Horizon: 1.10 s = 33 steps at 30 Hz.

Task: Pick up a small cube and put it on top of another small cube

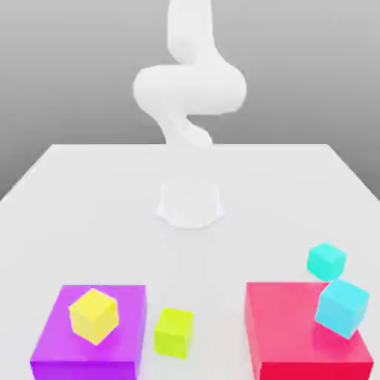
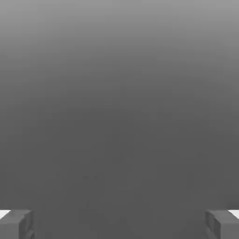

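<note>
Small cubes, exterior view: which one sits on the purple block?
The yellow cube. It rests on the purple block; the lime cube stands beside that block, on the table.

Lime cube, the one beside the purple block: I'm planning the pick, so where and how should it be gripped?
Probably by two opposite upright sides, coming from above: the lime cube sits flat on the table, its top uncovered, with a gap to the purple block.
</note>
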Each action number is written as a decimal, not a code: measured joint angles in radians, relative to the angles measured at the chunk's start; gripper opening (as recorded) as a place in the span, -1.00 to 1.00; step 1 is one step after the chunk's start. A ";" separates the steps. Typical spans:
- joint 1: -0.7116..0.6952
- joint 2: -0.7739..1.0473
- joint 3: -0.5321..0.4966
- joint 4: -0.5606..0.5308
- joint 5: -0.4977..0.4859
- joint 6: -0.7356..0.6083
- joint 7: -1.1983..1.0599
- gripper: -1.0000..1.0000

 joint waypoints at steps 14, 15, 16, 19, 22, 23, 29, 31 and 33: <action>0.028 0.519 0.003 -0.137 0.369 0.154 0.540 0.00; 0.025 0.552 0.010 -0.148 0.373 0.171 0.593 0.00; 0.024 0.583 0.015 -0.160 0.372 0.188 0.651 0.00; 0.026 0.670 0.018 -0.197 0.346 0.247 0.838 0.00; 0.028 0.744 0.010 -0.237 0.278 0.314 1.057 0.00; 0.029 0.765 -0.001 -0.251 0.244 0.337 1.138 0.00; 0.186 0.861 -0.208 -0.315 0.028 0.461 1.572 0.00; 0.185 0.901 -0.205 -0.310 0.037 0.497 1.578 0.00; 0.168 0.945 -0.182 -0.301 0.060 0.533 1.565 0.00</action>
